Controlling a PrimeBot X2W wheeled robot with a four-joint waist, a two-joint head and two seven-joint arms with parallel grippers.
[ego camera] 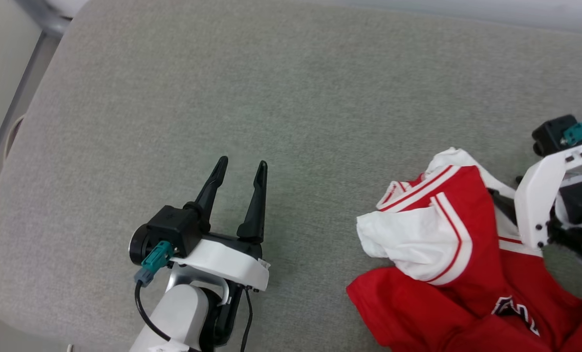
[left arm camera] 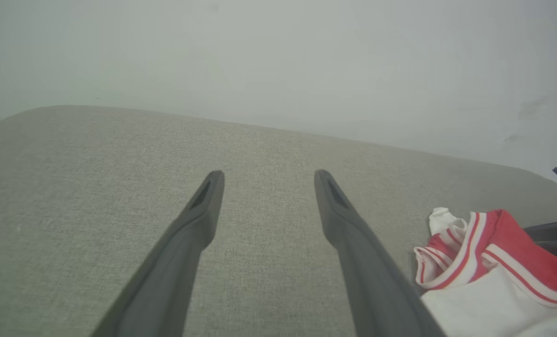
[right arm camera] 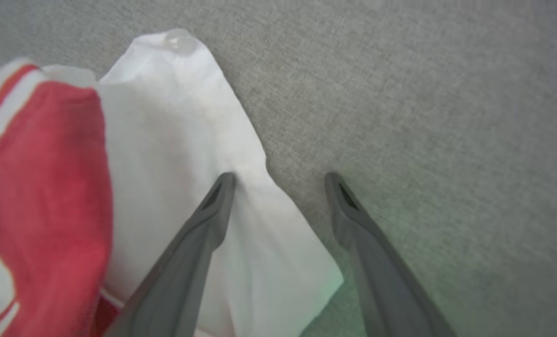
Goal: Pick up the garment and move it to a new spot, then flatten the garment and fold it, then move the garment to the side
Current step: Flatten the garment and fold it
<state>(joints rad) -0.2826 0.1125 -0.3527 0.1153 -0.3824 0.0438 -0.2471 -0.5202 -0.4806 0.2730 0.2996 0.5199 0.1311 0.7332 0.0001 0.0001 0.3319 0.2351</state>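
The shirt (ego camera: pixel 418 303) runs off the head view's bottom and right edges; its black lettering (ego camera: pixel 508 307) shows only partly and cannot be read. In the right wrist view it is blurred and cut off at left; whether the right gripper (right arm camera: pixel 280 176) touches the shirt cannot be told.

The pale grey-green surface (ego camera: pixel 251 88), covered in woven fabric, has a rounded corner at its far left and runs wide across the head view. Toward its near right lies a crumpled red jersey-style shirt (ego camera: pixel 476 293) with white sleeves and red-and-white striped trim. It is bunched in folds, one white sleeve spilling leftward, and black white-outlined lettering partly shows on the red cloth.
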